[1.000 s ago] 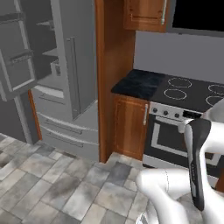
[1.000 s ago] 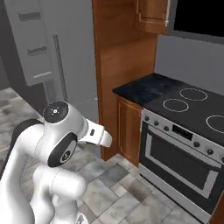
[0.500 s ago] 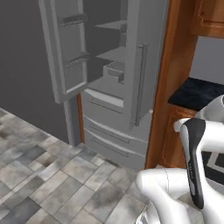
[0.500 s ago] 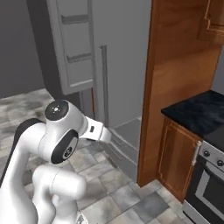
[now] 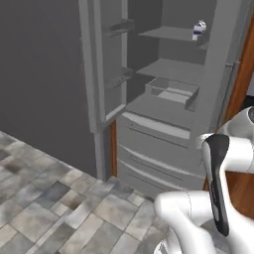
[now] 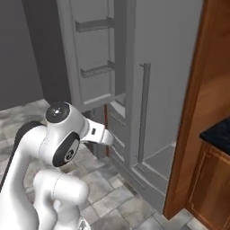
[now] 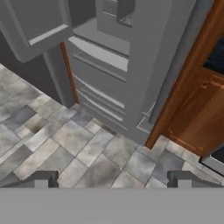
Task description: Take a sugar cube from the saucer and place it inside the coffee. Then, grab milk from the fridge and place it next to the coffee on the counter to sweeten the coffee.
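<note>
Step in hand, by judgement: the milk leg of the task, at the approach stage. The fridge (image 5: 163,124) fills the centre and right of the left base view with its left door swung open. The milk (image 5: 199,30) stands on the top shelf at the upper right of that frame, a small white carton with a dark blue band, its gabled top barely resolvable at this size.

The gripper (image 7: 111,178) sits at the bottom of the hand view with both dark tips set wide apart and nothing between them. It looks down at the floor tiles (image 7: 78,144) and the lower fridge drawers (image 7: 98,72), well apart from the carton.

Next move, by judgement: the hand must rise and reach deep into the upper compartment, past the open door's bins (image 5: 119,27), then line the fingers up on either side of the carton.

Materials: the fridge is matte grey throughout, with flat shelves, a shallow tray-like bin (image 5: 171,92) mid-height, and a long vertical handle (image 6: 143,112). The floor is mottled grey stone tile. Brown wood panelling (image 6: 197,90) runs down the right of the right base view, with a black veined counter (image 6: 218,130) at its right edge.
</note>
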Motion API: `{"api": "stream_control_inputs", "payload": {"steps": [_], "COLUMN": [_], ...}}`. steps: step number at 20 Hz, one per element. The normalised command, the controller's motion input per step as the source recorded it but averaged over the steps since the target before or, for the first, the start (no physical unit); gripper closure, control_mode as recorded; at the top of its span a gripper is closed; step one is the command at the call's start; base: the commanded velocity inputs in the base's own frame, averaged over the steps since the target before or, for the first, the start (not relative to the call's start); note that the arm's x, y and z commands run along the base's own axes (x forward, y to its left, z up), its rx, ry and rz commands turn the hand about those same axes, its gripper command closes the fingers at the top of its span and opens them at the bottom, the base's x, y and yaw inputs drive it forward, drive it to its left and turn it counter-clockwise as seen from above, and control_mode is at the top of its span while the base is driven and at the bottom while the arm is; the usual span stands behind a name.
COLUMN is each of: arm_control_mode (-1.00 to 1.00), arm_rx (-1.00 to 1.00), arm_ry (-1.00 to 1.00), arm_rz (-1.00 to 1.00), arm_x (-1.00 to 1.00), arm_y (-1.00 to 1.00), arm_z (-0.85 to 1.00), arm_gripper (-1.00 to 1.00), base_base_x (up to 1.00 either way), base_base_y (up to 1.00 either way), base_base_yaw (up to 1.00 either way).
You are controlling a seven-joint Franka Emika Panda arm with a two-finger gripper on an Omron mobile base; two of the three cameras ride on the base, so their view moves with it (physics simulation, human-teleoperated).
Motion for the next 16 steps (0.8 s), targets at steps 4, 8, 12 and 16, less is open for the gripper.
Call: {"api": "stream_control_inputs", "payload": {"steps": [4, 8, 12, 16], "arm_control_mode": [1.0, 1.0, 1.0, 1.0], "arm_rx": [0.0, 0.0, 0.0, 0.0], "arm_ry": [0.0, 0.0, 0.0, 0.0], "arm_rz": [0.0, 0.0, 0.0, 0.0], "arm_x": [0.0, 0.0, 0.0, 0.0], "arm_y": [0.0, 0.0, 0.0, 0.0], "arm_z": [0.0, 0.0, 0.0, 0.0], "arm_gripper": [-1.0, -1.0, -1.0, -1.0], "base_base_x": [1.0, 1.0, 1.0, 0.99], "base_base_y": [0.96, 0.86, 0.84, 0.63], "base_base_yaw": [-0.57, -0.63, -0.54, -0.34]}}
